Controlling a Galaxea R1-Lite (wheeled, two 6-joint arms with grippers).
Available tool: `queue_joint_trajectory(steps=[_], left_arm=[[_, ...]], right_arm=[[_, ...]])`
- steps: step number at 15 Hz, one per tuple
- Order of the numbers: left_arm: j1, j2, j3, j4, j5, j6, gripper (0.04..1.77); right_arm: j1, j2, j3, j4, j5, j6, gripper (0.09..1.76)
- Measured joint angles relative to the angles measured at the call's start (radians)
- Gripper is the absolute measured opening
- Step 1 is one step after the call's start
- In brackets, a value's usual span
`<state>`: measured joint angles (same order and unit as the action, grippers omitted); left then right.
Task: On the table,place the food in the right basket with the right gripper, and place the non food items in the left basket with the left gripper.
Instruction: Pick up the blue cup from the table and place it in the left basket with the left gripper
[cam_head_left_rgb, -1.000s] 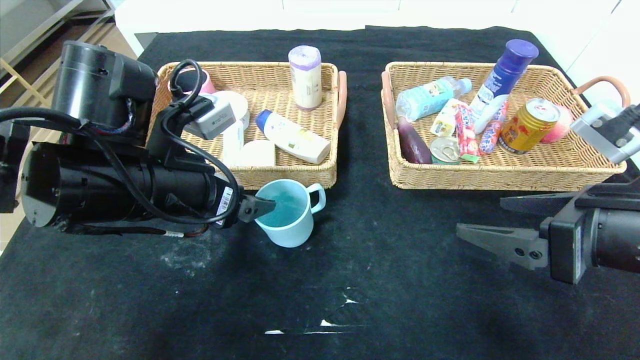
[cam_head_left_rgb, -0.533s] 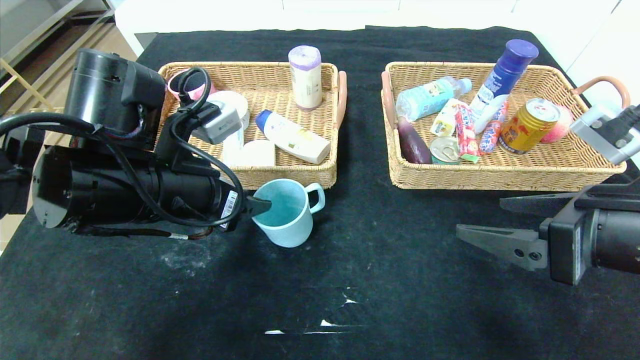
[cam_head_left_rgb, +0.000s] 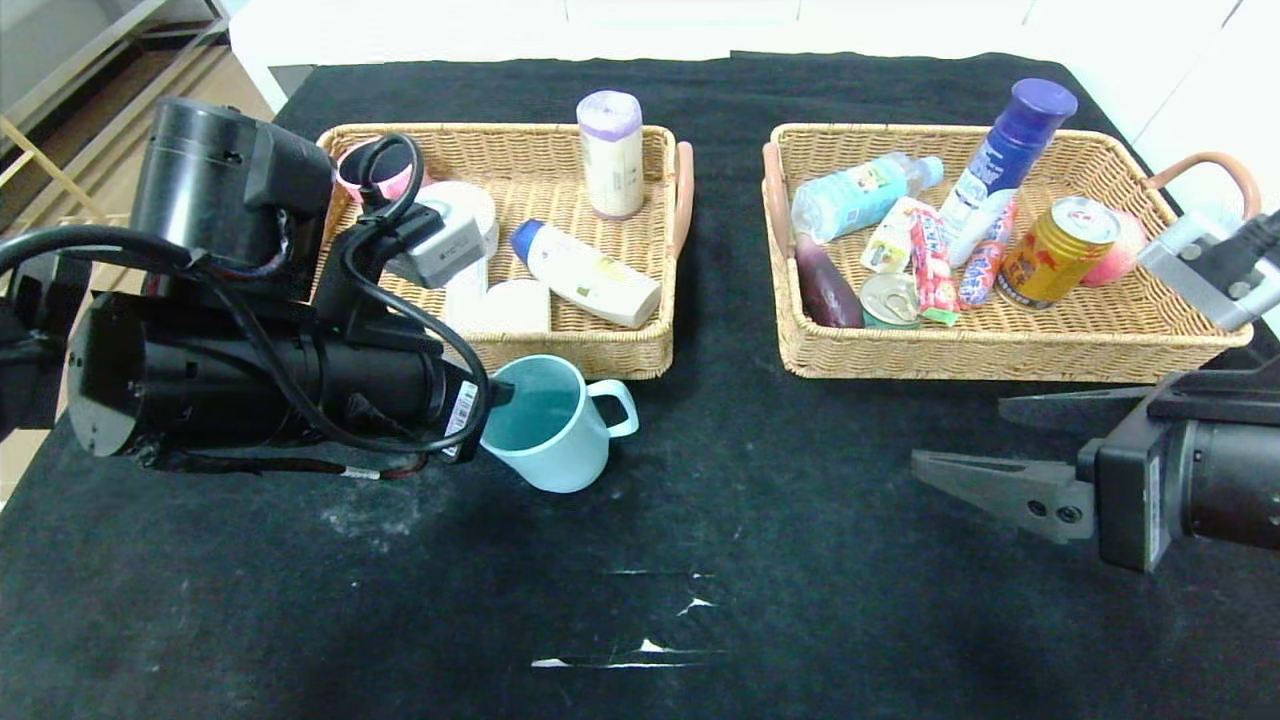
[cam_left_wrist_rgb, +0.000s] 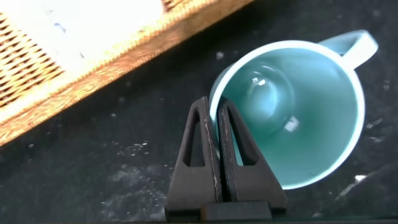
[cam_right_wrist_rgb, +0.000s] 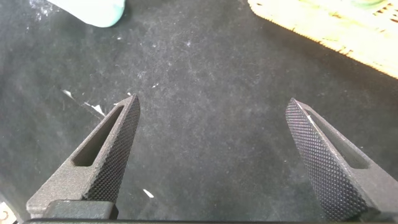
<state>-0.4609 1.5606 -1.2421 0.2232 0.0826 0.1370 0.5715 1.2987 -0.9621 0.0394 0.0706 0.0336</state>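
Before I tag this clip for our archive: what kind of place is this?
Probably a lab or test room set up for sorting practice: a table under black cloth, two wicker baskets, the left basket and the right basket, filled with mixed household goods, and bare white walls behind.

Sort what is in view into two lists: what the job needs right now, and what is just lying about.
In play:
- teal plastic mug, tilted on the black-clothed table
- left gripper, shut on the mug's rim
- left tan wicker basket, just behind it

Lying about:
- right tan wicker basket with gold drink can and clear water bottle
- right gripper, open, idle over bare cloth
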Motion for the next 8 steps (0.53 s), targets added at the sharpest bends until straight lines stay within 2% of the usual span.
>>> queue_joint_trajectory(steps=[6, 8], left_arm=[[-0.001, -0.003, 0.004, 0.001, 0.000, 0.000, 0.14], [-0.008, -0.017, 0.014, 0.005, -0.018, -0.001, 0.14]], right_arm=[[0.000, 0.000, 0.000, 0.000, -0.001, 0.000, 1.71], [0.000, 0.000, 0.000, 0.000, -0.001, 0.000, 1.71]])
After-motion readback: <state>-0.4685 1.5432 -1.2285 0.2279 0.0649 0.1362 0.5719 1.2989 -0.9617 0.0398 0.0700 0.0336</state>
